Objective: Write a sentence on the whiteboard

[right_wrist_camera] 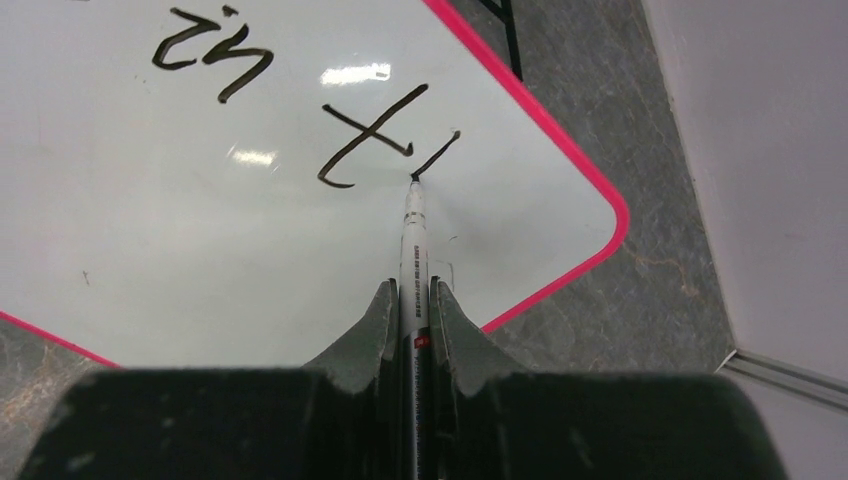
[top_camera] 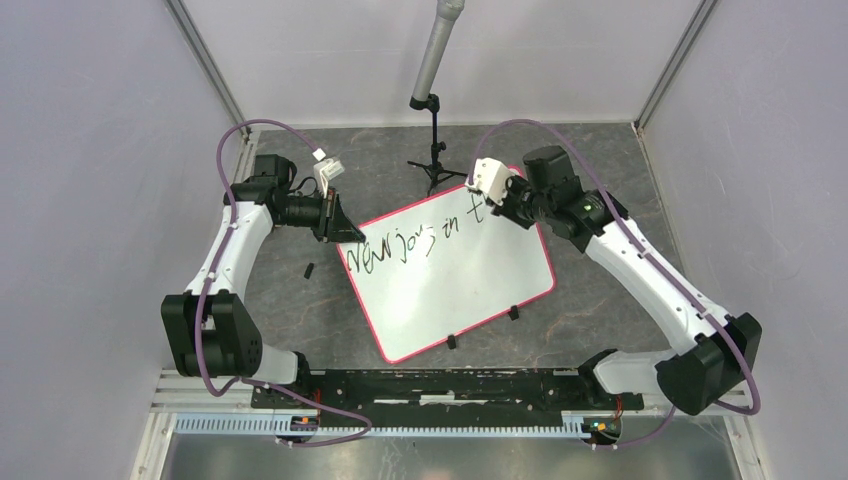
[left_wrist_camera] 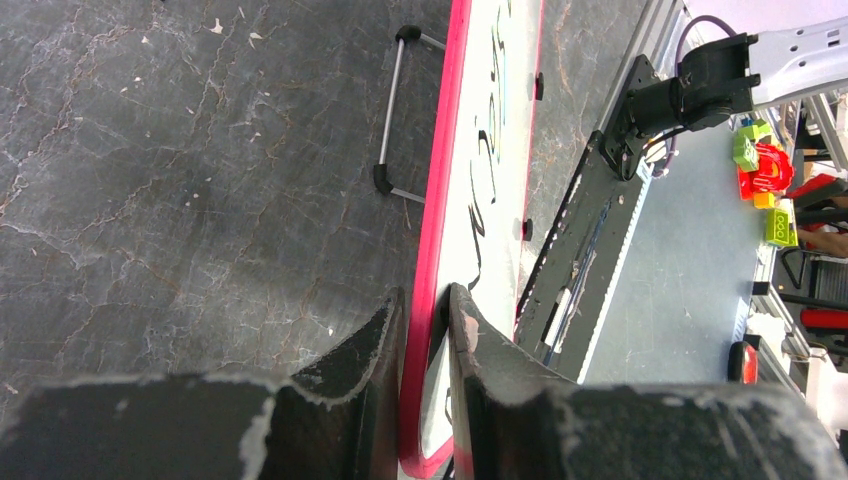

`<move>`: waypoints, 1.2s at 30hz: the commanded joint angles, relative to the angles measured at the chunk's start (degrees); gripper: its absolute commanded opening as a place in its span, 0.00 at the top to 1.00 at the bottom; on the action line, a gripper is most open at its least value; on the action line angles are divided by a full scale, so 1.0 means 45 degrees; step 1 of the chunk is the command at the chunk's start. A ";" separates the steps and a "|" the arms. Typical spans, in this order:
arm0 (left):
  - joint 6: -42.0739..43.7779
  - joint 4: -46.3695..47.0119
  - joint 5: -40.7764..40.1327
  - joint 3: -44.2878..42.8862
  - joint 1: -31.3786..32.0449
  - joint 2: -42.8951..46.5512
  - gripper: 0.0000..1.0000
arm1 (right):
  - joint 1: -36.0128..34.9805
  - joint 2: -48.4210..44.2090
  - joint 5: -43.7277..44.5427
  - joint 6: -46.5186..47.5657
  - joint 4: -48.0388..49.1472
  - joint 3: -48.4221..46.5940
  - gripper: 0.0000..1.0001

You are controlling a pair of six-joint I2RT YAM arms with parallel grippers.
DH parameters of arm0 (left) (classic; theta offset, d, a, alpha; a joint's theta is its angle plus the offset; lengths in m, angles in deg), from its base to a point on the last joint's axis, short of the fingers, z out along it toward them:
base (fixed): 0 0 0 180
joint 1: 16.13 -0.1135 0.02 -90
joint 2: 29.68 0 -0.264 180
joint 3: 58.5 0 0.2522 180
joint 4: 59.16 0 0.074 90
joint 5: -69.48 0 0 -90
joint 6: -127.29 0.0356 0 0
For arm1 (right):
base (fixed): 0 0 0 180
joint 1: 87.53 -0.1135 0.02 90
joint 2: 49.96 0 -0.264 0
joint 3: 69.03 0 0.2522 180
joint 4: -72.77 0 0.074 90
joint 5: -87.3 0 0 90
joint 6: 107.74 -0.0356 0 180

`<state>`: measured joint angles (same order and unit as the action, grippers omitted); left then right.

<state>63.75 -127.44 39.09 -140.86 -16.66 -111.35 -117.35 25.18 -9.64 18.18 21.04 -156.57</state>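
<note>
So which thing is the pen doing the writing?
Look for the big flat white board with a pink-red rim. At its far right corner the right gripper pinches a slim white marker pen, tip touching the board. It is the only stick-shaped thing on the board, just past the black letter t.

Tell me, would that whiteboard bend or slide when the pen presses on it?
Probably stiff: the whiteboard has a straight rim. Thin and likely light, it might slide; the left gripper clamps its edge, probably steadying it against the marker.
</note>
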 commanded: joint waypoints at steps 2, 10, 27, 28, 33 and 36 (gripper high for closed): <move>0.0007 0.0042 -0.0981 0.0204 0.0306 -0.0057 0.98 | 0.0045 -0.0666 -0.0358 -0.0012 -0.0264 0.0692 1.00; -0.0026 0.0041 -0.0947 0.0183 0.0311 -0.0022 0.97 | 0.0045 -0.0891 -0.0607 -0.0072 -0.0370 0.0901 1.00; -0.0036 0.0046 -0.1018 0.0107 0.0314 -0.0167 0.98 | 0.0055 0.0056 0.0200 -0.0015 0.0408 -0.0645 1.00; -0.0020 0.0045 -0.1020 0.0102 0.0314 -0.0181 0.98 | 0.0064 0.0106 0.0279 0.0006 0.0412 -0.0690 1.00; -0.0008 0.0043 -0.1039 0.0107 0.0314 -0.0176 0.97 | 0.0104 0.0094 0.0589 0.0162 0.0355 -0.0551 1.00; -0.0008 0.0045 -0.1039 0.0127 0.0314 -0.0190 0.98 | 0.0163 -0.0115 0.0764 0.0219 0.0334 -0.0226 1.00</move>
<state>63.75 -127.44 39.07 -140.86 -16.66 -111.37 -117.29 25.48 -8.35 18.38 21.10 -157.09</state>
